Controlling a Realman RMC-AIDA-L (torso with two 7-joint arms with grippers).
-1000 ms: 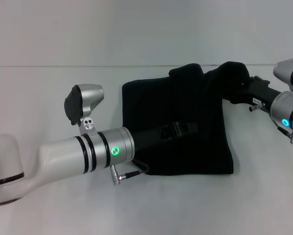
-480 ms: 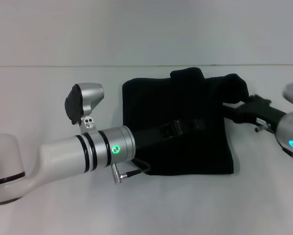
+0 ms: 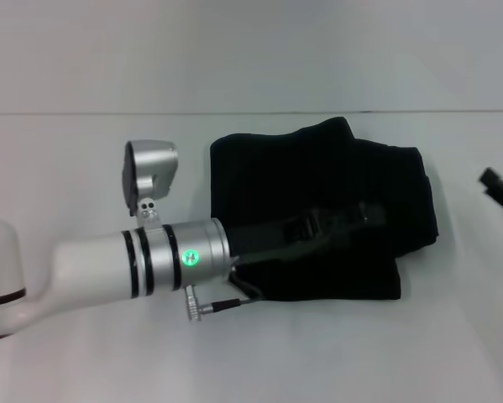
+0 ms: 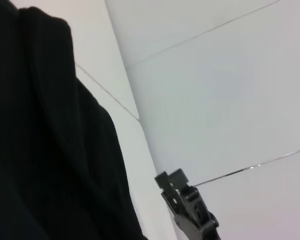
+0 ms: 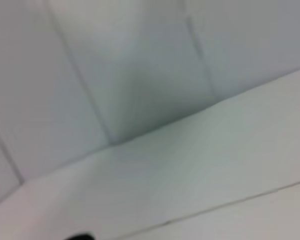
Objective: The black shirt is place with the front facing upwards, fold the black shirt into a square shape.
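Head view, black shirt (image 3: 318, 210) folded in a rough block mid-table (image 3: 83, 151), left gripper (image 3: 364, 220) lying across its near-right part, fingers indistinct against cloth, right gripper (image 3: 501, 191) at far right edge, grip unclear.

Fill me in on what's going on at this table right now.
The robot is folding the black shirt, which lies on the white table as a compact, roughly rectangular bundle. The left gripper reaches across the top of the folded cloth, while the right gripper is off the shirt at the table's right edge, barely in view. No lettering shows on the shirt.
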